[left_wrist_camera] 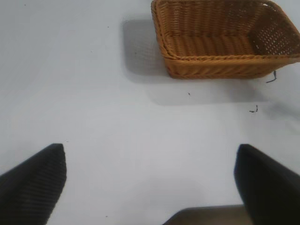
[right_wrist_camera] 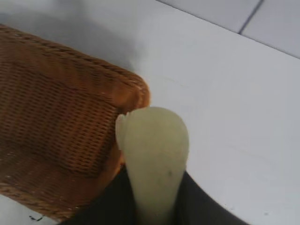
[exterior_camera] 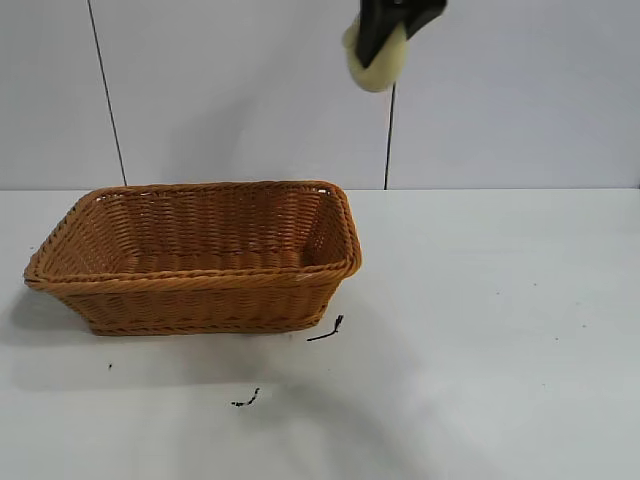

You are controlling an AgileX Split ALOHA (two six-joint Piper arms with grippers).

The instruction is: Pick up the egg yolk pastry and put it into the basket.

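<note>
The right gripper (exterior_camera: 378, 45) hangs high above the table (exterior_camera: 500, 330), seen only at the top edge of the exterior view, where its dark fingers (exterior_camera: 375, 30) point down at a slant. They are closed to a narrow gap on the egg yolk pastry (exterior_camera: 377, 62), which sits pinched edge-on between them, a pale yellow-green rounded lump jutting out below and beyond the fingertips. In the right wrist view the egg yolk pastry (right_wrist_camera: 153, 159) fills the space between the two dark fingers (right_wrist_camera: 105, 206) and reaches out past them.

The basket (exterior_camera: 200, 285) stands on the table below the held pastry and off to the side, toward the left arm; its near corner lies roughly underneath the fingers, well apart from them in height. From the right wrist view that rounded corner of the basket (right_wrist_camera: 70, 122) shows just behind the pastry's tip, with the woven inside wall stretching away from it. No object shows inside the basket.

The left gripper (left_wrist_camera: 150, 183) is held high over bare table, well apart from the basket (left_wrist_camera: 220, 65), its two dark fingers (left_wrist_camera: 33, 183) spread wide with nothing between them.

Two small dark scraps (exterior_camera: 327, 330) lie on the table just in front of the basket.
</note>
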